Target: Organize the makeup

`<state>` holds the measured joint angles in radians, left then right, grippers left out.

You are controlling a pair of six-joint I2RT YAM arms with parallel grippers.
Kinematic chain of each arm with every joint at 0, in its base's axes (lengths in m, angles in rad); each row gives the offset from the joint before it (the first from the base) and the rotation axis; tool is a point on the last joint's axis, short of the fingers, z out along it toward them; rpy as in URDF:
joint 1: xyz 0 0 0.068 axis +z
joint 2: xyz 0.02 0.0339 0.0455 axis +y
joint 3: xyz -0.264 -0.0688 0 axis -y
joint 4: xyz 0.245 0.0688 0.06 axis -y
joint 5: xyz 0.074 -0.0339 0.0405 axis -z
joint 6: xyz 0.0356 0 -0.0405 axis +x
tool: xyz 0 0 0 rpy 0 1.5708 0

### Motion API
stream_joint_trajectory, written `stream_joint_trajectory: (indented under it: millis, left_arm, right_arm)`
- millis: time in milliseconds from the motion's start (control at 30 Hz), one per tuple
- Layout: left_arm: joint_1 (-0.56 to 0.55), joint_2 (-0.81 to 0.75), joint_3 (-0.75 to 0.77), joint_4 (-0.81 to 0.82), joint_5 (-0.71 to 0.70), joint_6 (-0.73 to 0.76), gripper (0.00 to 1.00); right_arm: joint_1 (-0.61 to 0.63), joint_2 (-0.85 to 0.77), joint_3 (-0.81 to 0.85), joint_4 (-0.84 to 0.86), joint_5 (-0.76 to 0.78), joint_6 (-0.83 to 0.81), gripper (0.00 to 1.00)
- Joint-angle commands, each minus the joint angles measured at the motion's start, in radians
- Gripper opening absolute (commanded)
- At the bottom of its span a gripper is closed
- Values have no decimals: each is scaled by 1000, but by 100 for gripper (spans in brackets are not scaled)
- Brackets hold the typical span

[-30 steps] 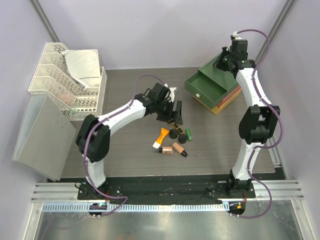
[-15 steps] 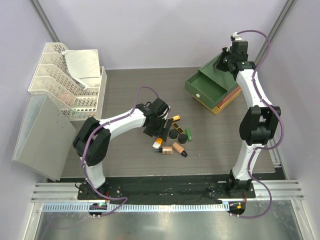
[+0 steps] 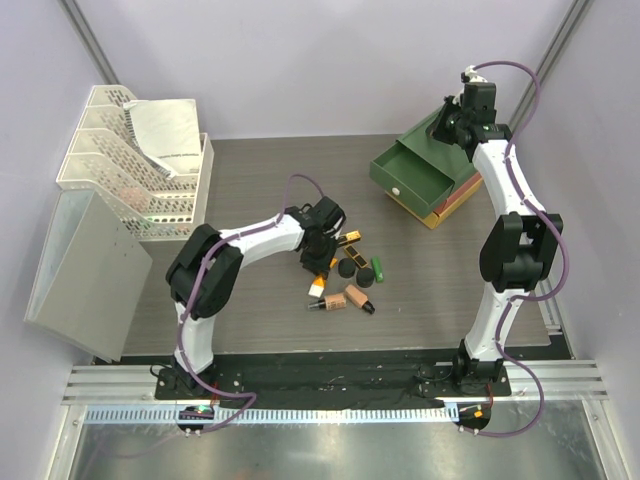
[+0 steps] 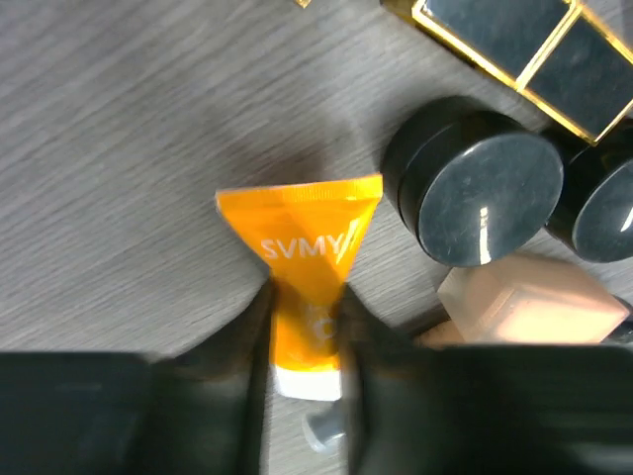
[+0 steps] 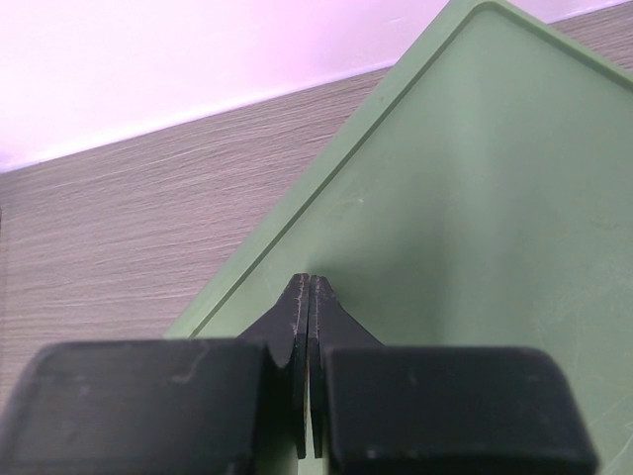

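at the middle of the desk [image 4: 119,148], the left gripper [image 4: 305,317], narrowly open, straddles the soft, light orange tube [image 4: 302,252], best pinched by its stiffer white cap [image 4: 307,382].

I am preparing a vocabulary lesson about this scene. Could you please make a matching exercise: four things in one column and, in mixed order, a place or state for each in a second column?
Column one
1. orange tube
2. right gripper
3. green drawer
4. green tube

Column two
A. pulled out, standing open
B. farthest right among the makeup
C. between the fingers of the left gripper
D. shut, over the green top of the drawer box

Pairs: 1-C; 2-D; 3-A; 4-B
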<state>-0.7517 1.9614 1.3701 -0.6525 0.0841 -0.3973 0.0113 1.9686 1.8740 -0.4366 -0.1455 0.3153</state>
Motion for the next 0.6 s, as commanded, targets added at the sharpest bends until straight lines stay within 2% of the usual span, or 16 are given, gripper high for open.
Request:
stream_joint_trajectory:
  millis: [0,33,300,500,567]
  left_arm:
    - [0,10,33,-9,-36,-6,11]
    - [0,5,37,-19,-44,-6,0]
    - [0,-165,110,-53,-75,-11,0]
    - [9,-144,312,-6,83,-122,0]
    - [11,-124,369,71,175,-187,0]
  right_arm:
    - [7,87,-92,-356,26,-47,1]
    - [7,88,-93,-358,24,-47,1]
    - [7,85,-102,-349,34,-42,1]
    - [7,90,-95,-347,29,-42,1]
    - [7,90,-95,-349,29,-41,1]
